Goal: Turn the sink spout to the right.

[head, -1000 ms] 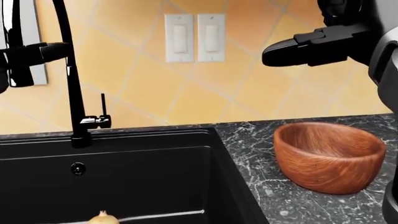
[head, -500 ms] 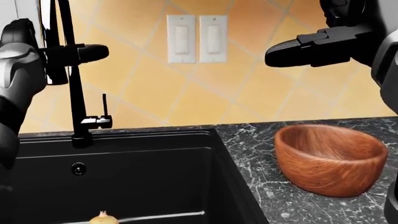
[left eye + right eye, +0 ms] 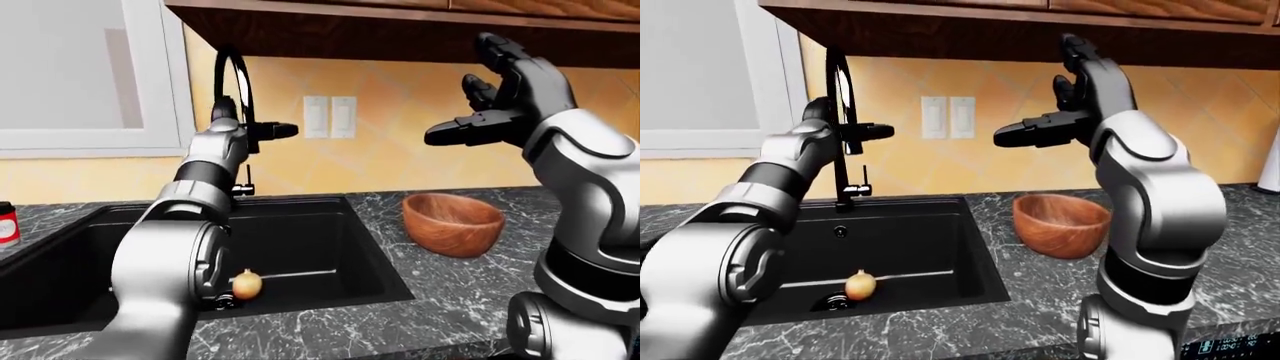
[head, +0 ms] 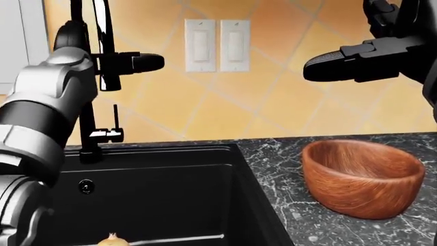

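The black gooseneck sink spout (image 4: 86,123) rises from the rim at the sink's far edge, and its arch (image 3: 235,71) curves overhead. Its hanging spray head (image 4: 109,72) is at my left hand (image 4: 133,63). That hand is pressed against the spout at head height, with one finger (image 4: 151,62) stretched past it to the right. The fingers do not close round the spout. My right hand (image 4: 341,64) hangs open in the air, high at the right, above the wooden bowl and touching nothing.
The black sink basin (image 4: 170,195) holds an onion (image 3: 247,283) near its drain. A wooden bowl (image 4: 362,171) stands on the dark marble counter (image 4: 287,154) to the right. Two wall switches (image 4: 217,45) sit on the tiled wall, a window (image 3: 80,75) at the left, cabinets (image 3: 400,22) overhead.
My left arm has come in from the left and swept right along the spout. The spray head has moved right with it. The right hand has barely shifted.
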`<state>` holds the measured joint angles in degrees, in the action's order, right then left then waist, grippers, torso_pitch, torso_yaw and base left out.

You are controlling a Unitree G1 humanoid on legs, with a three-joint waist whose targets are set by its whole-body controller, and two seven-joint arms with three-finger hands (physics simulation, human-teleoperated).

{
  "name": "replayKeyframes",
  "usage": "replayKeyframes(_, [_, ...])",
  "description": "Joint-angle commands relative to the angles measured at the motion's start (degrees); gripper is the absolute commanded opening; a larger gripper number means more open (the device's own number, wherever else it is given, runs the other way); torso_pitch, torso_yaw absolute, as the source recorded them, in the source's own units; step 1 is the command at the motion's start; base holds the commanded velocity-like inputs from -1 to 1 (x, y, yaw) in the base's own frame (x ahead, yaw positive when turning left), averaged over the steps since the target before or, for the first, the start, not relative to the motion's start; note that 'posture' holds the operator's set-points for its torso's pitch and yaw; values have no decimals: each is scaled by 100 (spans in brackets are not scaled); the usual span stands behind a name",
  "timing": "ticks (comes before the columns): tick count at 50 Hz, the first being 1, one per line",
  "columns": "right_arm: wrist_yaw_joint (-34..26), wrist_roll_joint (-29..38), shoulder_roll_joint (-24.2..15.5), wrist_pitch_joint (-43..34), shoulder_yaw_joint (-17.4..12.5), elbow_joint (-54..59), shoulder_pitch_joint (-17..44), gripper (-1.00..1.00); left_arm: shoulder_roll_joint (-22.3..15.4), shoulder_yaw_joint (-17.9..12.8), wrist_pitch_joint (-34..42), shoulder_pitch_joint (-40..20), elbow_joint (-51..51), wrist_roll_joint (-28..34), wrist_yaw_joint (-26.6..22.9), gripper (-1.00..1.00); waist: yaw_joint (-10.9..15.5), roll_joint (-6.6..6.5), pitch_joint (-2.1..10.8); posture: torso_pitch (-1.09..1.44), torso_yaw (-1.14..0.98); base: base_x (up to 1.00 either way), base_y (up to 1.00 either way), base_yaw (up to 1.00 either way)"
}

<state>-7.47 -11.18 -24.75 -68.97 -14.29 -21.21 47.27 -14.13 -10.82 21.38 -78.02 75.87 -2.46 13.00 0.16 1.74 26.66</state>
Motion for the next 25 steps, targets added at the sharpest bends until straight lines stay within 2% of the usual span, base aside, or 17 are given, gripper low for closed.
replayKeyframes(1, [35, -8, -56, 136, -39, -55, 166, 100, -4, 18, -160, -244, -220, 12, 5, 100, 0, 6, -31, -77, 0, 0, 0, 0])
replayKeyframes(25, [106, -145, -170, -6, -75, -170, 186, 100, 557, 201, -94, -404, -321, 14, 179, 100, 4, 74, -27, -77, 0, 0, 0, 0])
